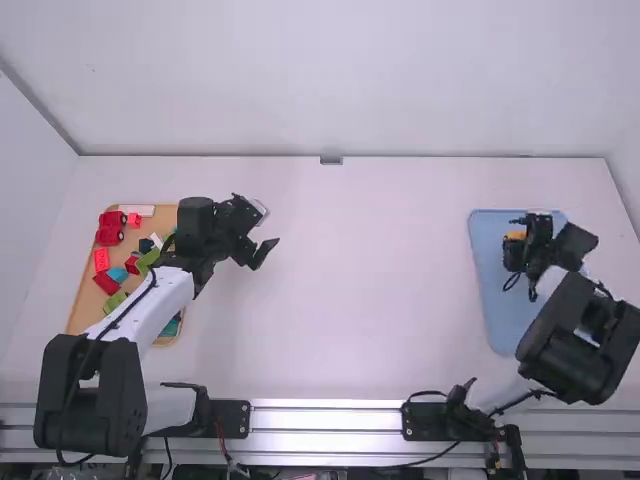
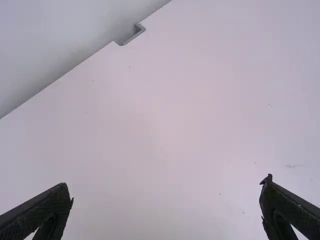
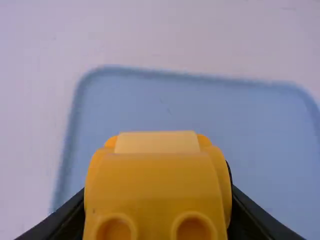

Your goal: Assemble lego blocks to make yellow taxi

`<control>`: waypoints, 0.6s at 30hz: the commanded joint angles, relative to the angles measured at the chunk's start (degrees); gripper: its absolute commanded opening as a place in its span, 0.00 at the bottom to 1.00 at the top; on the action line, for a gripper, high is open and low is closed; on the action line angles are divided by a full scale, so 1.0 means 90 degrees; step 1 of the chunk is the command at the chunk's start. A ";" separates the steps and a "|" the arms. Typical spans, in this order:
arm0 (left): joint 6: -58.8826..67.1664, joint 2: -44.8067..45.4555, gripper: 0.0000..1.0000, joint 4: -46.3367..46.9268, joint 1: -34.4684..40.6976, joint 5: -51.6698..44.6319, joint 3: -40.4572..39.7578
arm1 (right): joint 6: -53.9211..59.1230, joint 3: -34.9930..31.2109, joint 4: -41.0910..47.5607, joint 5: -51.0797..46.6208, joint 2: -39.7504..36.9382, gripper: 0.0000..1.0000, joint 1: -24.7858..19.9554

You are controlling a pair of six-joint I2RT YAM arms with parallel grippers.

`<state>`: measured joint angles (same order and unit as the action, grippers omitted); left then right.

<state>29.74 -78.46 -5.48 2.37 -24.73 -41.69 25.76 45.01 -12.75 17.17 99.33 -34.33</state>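
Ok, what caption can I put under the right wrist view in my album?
A yellow toy piece, held in the right gripper over a blue tray.

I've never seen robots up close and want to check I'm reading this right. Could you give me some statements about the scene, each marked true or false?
1. The right gripper holds a yellow toy piece. True.
2. The left gripper is holding a block. False: its fingers stand wide apart with nothing between them.
3. The yellow toy piece is over the tan tray. False: it is at the blue tray.
4. A red piece with black wheels is on the tan tray. True.
5. The bright red block lies on the blue tray. False: it lies on the tan one.
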 commanded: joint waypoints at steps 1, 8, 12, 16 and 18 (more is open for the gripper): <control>-0.0097 0.0117 0.99 -0.0027 -0.0015 0.0019 -0.0002 | -0.0692 -0.0104 -0.0007 -0.0291 0.0063 0.49 -0.0194; -0.0707 0.0117 0.99 -0.0078 -0.0012 0.0022 -0.0002 | -0.0695 -0.0165 0.0379 -0.0418 0.0061 0.71 -0.0515; -0.0707 0.0119 0.99 -0.0090 -0.0012 0.0039 -0.0002 | -0.0714 -0.0041 0.0602 -0.0423 0.0046 0.99 -0.0546; -0.0716 0.0197 0.99 -0.0073 -0.0007 0.0124 -0.0005 | -0.0697 0.0296 0.1467 -0.0651 -0.0189 0.99 -0.0340; -0.0891 0.0250 0.99 -0.0080 0.0000 0.0352 -0.0005 | -0.0699 0.0459 0.1885 -0.0923 -0.0311 0.99 -0.0219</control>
<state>22.98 -78.15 -6.04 2.37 -22.87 -41.67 19.75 46.68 3.27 11.05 98.96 -37.58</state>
